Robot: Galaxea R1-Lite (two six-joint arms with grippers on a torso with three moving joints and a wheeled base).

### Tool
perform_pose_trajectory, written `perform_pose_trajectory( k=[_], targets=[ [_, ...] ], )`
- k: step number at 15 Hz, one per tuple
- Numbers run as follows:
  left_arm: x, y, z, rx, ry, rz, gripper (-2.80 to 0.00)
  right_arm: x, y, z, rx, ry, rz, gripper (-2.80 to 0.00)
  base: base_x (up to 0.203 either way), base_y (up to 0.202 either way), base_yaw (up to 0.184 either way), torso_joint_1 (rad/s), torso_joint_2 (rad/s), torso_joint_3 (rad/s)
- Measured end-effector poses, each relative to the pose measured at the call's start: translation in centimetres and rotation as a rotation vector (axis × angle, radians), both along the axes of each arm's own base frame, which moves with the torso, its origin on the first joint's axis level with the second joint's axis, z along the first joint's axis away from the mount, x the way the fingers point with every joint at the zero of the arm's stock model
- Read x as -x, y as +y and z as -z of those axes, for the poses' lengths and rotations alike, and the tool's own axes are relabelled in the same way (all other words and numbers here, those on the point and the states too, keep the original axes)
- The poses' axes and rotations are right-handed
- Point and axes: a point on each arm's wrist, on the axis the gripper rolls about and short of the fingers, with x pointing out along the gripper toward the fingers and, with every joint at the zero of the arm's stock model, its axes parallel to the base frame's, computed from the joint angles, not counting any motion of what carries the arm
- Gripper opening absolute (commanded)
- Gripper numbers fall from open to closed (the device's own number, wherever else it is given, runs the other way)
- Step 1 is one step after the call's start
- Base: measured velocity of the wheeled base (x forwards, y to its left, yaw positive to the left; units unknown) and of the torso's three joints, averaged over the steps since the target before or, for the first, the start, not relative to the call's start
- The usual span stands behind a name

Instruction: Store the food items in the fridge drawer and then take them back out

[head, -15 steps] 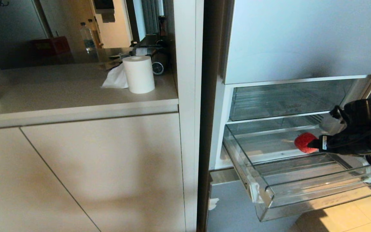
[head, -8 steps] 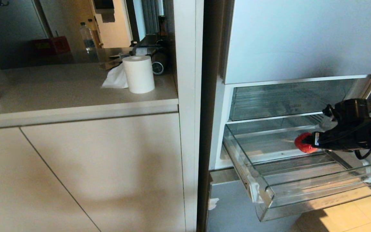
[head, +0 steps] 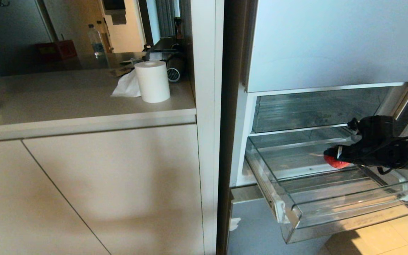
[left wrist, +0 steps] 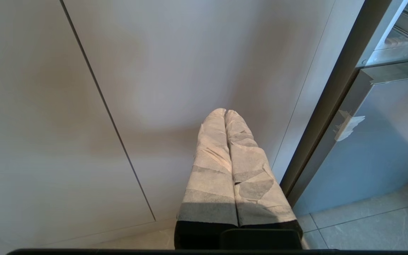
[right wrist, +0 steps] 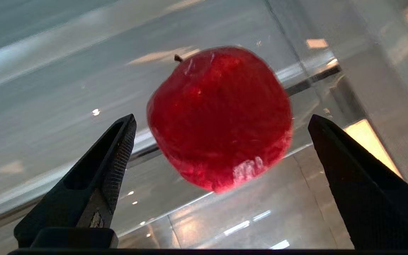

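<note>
Red fruit (right wrist: pixel 220 118) sits loose between my right gripper (right wrist: pixel 221 177)'s spread fingers; closing off-centre could roll it toward 12 o'clock in the drawer (head: pixel 331 209)

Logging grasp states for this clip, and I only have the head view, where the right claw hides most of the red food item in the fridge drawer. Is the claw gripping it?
Observer: No. The right wrist view shows the right claw wide open, one finger on each side of the red food item, neither touching it.
Operator: Any detail on the item itself?
Observer: It is round and glossy, with a short dark stem at one end.
Operator: The left arm isn't in my view at all. Where is it?
Observer: The left claw is shut, its pale-wrapped fingers pointing at the white cabinet door next to the fridge.
</note>
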Motion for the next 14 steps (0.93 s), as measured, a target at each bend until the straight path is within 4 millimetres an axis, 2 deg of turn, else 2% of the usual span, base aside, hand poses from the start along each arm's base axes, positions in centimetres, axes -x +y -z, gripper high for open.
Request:
perform_pose_trajectory(
  k=[9,10,14],
  targets=[
    [0.0,0.0,0.0,0.000,0.000,0.000,-2.80,-2.0,-0.4,1.7,-0.002,-0.046,-0.013,0.00,0.000,0.000,0.000,0.000,0.00,0.000],
    [0.0,0.0,0.0,0.000,-0.001,0.000,-2.80,-2.1,-0.3,1.9,-0.003,-0.045,-0.013,-2.80,0.000,0.000,0.000,0.000,0.00,0.000],
    [0.0,0.0,0.0,0.000,-0.001,0.000,-2.80,-2.3,-0.3,2.0,-0.016,-0.061,-0.007,-2.80,0.000,0.000,0.000,0.000,0.00,0.000]
  ],
)
